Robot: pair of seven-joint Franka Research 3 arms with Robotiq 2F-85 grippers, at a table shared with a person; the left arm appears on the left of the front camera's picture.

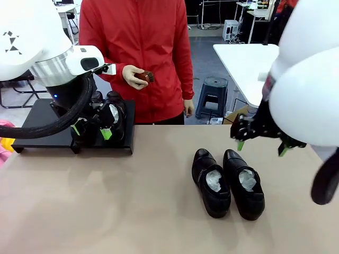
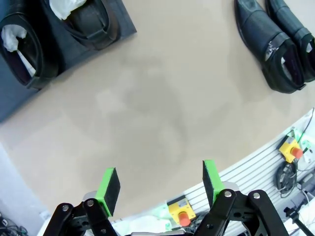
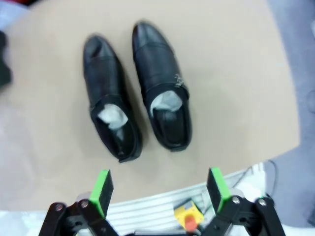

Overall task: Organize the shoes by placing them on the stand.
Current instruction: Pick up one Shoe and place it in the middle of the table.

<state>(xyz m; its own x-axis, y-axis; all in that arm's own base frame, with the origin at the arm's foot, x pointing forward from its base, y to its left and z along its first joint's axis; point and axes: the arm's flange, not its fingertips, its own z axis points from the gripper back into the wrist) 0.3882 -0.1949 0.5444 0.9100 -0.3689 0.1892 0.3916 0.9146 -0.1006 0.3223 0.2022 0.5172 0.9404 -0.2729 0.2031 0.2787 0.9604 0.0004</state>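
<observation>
Two glossy black shoes stuffed with white paper lie side by side on the tan table, one on the left (image 1: 211,184) (image 3: 110,118) and one on the right (image 1: 244,185) (image 3: 162,93). Two more shoes (image 1: 114,115) (image 2: 22,49) (image 2: 88,19) rest on the right end of the low black stand (image 1: 45,119) (image 2: 10,101) at the back left. My left gripper (image 1: 92,130) (image 2: 158,184) hangs open just in front of those shoes, holding nothing. Open and empty as well, my right gripper (image 1: 262,147) (image 3: 160,189) hovers above and to the right of the table pair.
A person in a red jacket stands behind the table holding a small brown brush (image 1: 144,76) in one hand. The left part of the stand is bare. A black stool (image 1: 213,94) and a white table (image 1: 249,58) stand farther back.
</observation>
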